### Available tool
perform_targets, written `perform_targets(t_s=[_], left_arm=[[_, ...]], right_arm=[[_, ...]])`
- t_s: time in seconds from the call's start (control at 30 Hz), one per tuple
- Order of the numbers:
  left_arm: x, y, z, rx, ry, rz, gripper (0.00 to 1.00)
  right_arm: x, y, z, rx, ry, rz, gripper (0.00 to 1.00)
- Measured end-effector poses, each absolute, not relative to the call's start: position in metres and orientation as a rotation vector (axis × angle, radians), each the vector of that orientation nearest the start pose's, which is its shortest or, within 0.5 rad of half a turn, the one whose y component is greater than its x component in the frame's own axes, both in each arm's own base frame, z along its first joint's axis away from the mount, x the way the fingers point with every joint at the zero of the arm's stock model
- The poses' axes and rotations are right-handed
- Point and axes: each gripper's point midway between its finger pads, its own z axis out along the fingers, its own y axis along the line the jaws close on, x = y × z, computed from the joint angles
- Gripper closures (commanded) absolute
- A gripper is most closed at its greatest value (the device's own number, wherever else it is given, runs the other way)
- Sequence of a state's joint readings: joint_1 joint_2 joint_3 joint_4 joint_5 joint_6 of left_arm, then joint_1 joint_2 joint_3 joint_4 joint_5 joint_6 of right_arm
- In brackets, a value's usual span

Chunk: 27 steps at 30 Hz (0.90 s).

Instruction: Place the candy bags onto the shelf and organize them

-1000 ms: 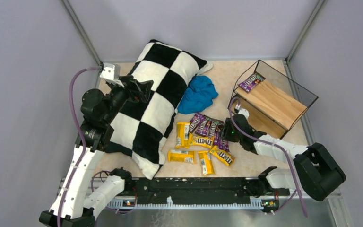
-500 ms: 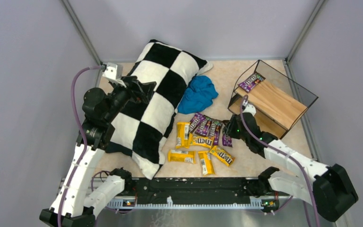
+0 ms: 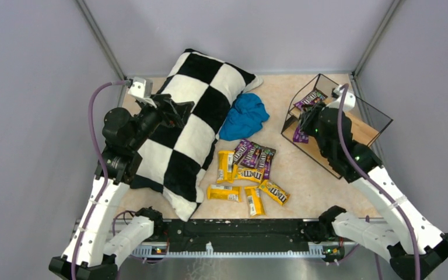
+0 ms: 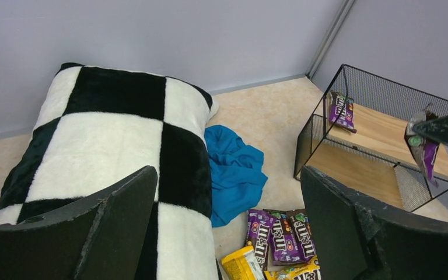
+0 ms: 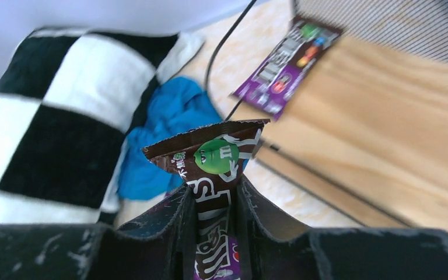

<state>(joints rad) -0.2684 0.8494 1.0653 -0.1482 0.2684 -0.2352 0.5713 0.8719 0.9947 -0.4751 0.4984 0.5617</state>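
the candy bag i'm working with is a dark brown and purple packet, pinched between the fingers of my right gripper. the jaws are drawn in narrow and clamp its lower part, and its crimped end with the green character sticks out past the fingertips. ahead of the jaws and to their right is the shelf, with its pale top board close under the bag's free end. farther ahead on that board a purple bag lies flat near the wire corner, well clear of the one i hold.

the right arm is stretched long from its base at the near right of the table. its forearm slants up across the shelf's near side, and the wrist is over the shelf's left end.

the loose candy bags, yellow and purple, lie in a heap on the table well behind the right jaws, between the checkered pillow and the shelf. a blue cloth sits off to the jaws' left, against the pillow.

the left arm is folded upright over the pillow's left side. my left gripper is spread wide with nothing in it. looking out between its fingers i see the pillow, the cloth and the top of the heap.
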Motion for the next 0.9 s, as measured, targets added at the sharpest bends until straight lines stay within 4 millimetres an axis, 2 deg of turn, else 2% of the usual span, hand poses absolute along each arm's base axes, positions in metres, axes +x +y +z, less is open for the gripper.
perform_targets(t_s=[0.07, 0.13, 0.3, 0.53, 0.7, 0.9], left_arm=[[0.288, -0.138, 0.399, 0.247, 1.516, -0.608, 0.02], [0.289, -0.138, 0.400, 0.248, 1.512, -0.609, 0.01], [0.288, -0.139, 0.400, 0.249, 1.509, -0.612, 0.02], [0.290, -0.141, 0.397, 0.257, 1.512, -0.619, 0.02], [0.288, -0.146, 0.397, 0.271, 1.513, -0.633, 0.01], [0.285, -0.153, 0.396, 0.294, 1.512, -0.655, 0.01]], right_arm=[[0.293, 0.090, 0.303, 0.377, 1.835, 0.206, 0.75], [0.302, 0.076, 0.304, 0.426, 1.827, 0.123, 0.75], [0.322, 0.043, 0.273, 0.515, 1.885, -0.089, 0.77], [0.342, -0.003, 0.239, 0.694, 1.916, -0.260, 0.78], [0.355, -0.020, 0.233, 0.815, 1.883, -0.287, 0.80], [0.373, -0.021, 0.227, 0.924, 1.846, -0.264, 0.80]])
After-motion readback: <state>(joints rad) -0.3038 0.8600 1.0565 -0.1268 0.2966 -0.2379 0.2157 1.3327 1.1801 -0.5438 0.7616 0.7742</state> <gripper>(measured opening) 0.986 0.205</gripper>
